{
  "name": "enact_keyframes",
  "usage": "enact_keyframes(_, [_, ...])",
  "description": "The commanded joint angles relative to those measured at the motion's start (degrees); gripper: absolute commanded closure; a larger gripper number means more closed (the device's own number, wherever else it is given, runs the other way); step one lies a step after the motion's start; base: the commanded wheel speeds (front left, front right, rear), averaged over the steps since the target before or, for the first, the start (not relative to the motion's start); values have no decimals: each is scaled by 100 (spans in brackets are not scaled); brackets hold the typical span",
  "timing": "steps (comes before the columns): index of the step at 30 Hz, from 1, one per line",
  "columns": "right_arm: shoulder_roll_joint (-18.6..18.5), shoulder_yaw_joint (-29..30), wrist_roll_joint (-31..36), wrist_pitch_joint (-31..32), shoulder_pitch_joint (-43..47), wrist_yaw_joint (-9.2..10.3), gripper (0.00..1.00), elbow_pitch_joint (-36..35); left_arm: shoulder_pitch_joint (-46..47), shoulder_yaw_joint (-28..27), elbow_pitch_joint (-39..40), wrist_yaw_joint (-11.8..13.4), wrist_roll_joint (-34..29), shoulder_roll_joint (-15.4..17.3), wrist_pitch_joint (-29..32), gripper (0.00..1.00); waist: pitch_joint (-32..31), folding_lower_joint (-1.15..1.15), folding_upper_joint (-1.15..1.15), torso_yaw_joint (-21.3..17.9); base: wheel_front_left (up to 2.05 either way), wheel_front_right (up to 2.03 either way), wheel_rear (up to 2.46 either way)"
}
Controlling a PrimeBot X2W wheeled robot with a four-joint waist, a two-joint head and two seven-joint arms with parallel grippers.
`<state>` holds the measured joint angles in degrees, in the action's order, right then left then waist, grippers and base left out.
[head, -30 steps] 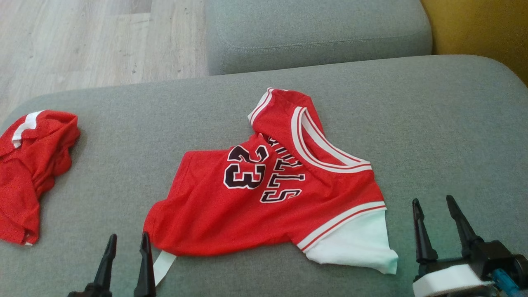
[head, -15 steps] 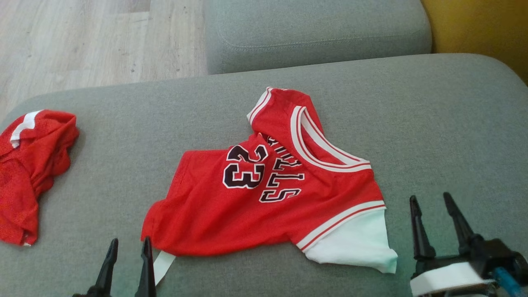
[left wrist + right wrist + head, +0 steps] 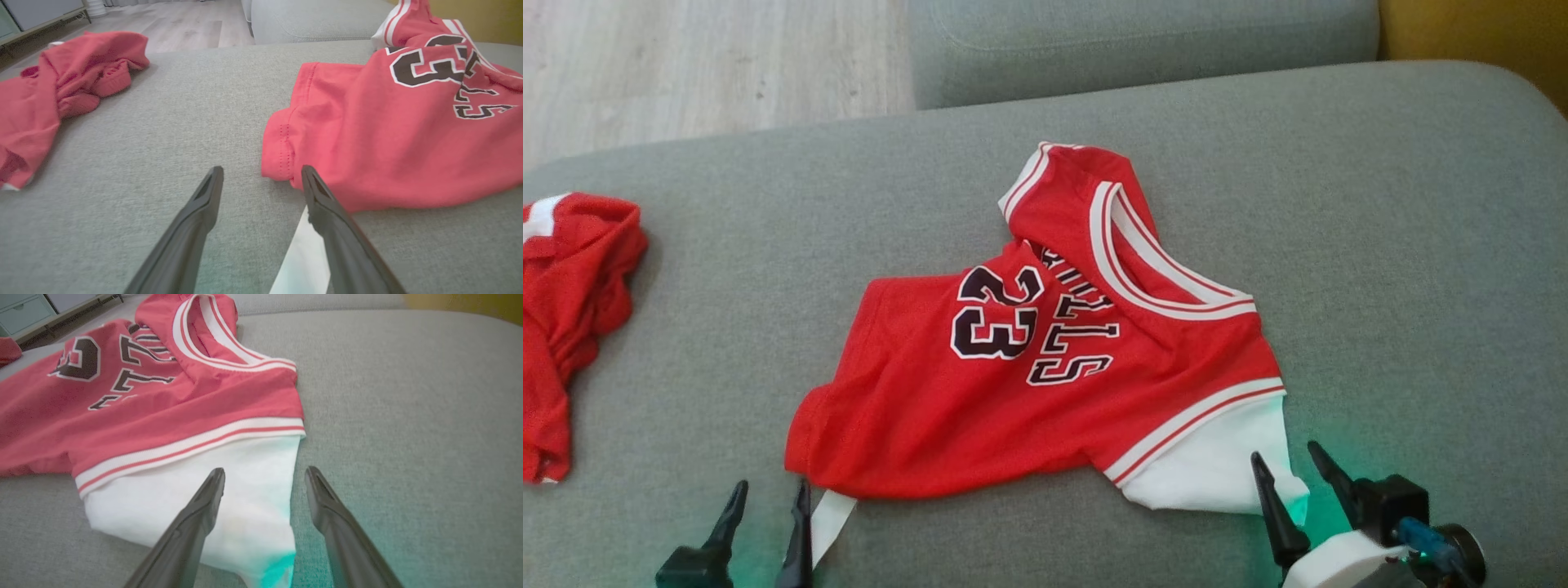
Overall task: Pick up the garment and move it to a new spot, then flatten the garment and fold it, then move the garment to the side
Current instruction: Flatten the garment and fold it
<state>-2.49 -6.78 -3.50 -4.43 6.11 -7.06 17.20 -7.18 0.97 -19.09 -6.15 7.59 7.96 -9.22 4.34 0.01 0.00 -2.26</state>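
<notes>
The garment (image 3: 1013,392) is a red jersey with "23" and white trim, lying crumpled on the grey sofa cushion (image 3: 1380,204). My left gripper (image 3: 771,486) is open at the jersey's near left corner. In the left wrist view the left gripper (image 3: 261,168) has its right finger beside the red hem (image 3: 282,155) and over a white strip (image 3: 306,253). My right gripper (image 3: 1285,452) is open at the white sleeve (image 3: 1217,465). In the right wrist view the right gripper (image 3: 264,469) straddles the edge of that sleeve (image 3: 245,490), left finger above the cloth, right finger above the cushion.
A second crumpled red garment (image 3: 564,302) lies at the cushion's left end, also seen as a red heap (image 3: 61,81). A grey back cushion (image 3: 1135,41) stands behind, wooden floor (image 3: 686,65) to the far left, a yellow surface (image 3: 1486,33) at the far right.
The head camera has tilted, so everything sits higher in the picture. My right gripper has moved left to the white sleeve. The left gripper has moved down and the jersey has stayed put.
</notes>
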Motion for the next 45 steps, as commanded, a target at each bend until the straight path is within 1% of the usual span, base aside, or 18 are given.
enact_keyframes(1, [-40,-157,-9,36,-225,-43,0,-108,229,-131,101,-38,42,113,0,0,63,-1,0,-34,0,0,0])
enact_keyframes(13, [-39,-227,-181,336,-249,-43,0,113,491,143,-185,-94,177,318,120,0,303,-1,0,-107,0,0,0])
enact_keyframes(28, [-39,-308,-208,341,-430,-43,0,96,1023,486,-365,-122,359,525,37,0,578,-1,0,-139,0,0,0])
enact_keyframes(40, [-96,-750,-512,760,-579,-43,0,242,1342,680,-611,-127,460,556,-42,0,736,-1,0,-170,0,0,0])
enact_keyframes(41, [-114,-795,-558,801,-596,-43,15,240,1371,703,-638,-127,459,563,-50,0,746,-1,0,-172,0,0,0])
enact_keyframes(42, [-133,-846,-613,827,-612,-43,60,232,1400,730,-666,-128,462,568,-56,0,753,-1,0,-175,0,0,0])
enact_keyframes(43, [-143,-888,-692,869,-622,-43,85,234,1432,758,-691,-128,466,570,-73,13,756,-1,0,-176,0,0,0])
enact_keyframes(44, [-170,-958,-767,896,-637,-43,100,224,1460,789,-719,-129,474,571,-84,49,758,-1,0,-174,0,0,0])
enact_keyframes(45, [-191,-1017,-865,912,-647,-43,100,210,1489,841,-749,-129,479,575,-85,69,753,-1,0,-174,0,0,0])
